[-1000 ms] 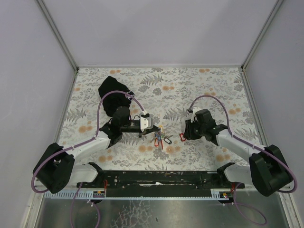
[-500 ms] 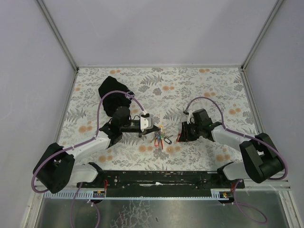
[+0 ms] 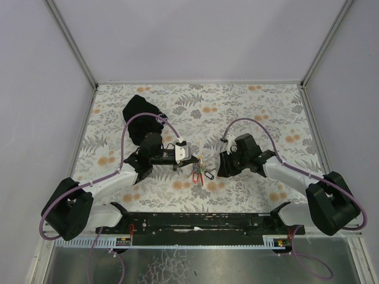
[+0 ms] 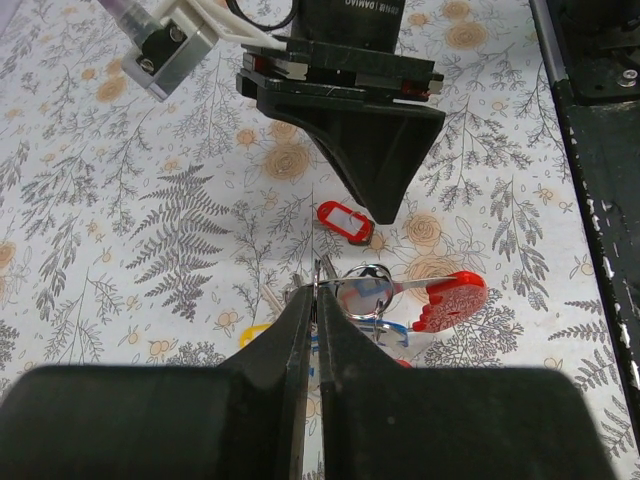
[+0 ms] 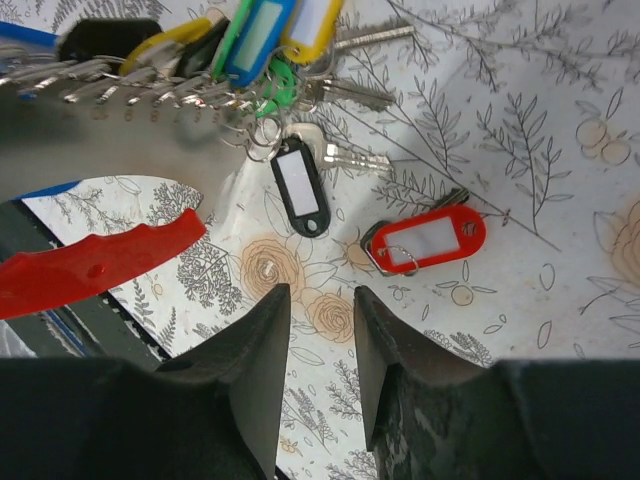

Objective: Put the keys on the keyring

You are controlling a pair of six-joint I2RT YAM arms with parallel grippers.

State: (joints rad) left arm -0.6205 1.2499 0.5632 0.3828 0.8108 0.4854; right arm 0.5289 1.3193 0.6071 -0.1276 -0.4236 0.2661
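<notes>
Where the floral tabletop (image 3: pixel 260 106) spreads under both arms, a black pouch (image 3: pixel 139 115) lies far left, well apart from the keys. Left arm (image 3: pixel 112 180) reaches in toward centre. Its jaws are pressed together w/ the thin wire of the keyring (image 4: pixel 360 290) pinched btwn them, well above the tabletop. Right arm (image 3: pixel 290 174) comes in from the opposite side. Its jaws stand a narrow gap apart, nothing btwn them, hovering just beside the keys. Main bunch of keys (image 5: pixel 220 50) is gathered at the ring, tags blue, yellow, green. Black-tagged key (image 5: pixel 298 190) lies next to the bunch; can't tell if it's on the ring. Red-tagged key (image 5: pixel 425 242) lies alone on the tabletop, nr the right jaws, apart from the bunch.
</notes>
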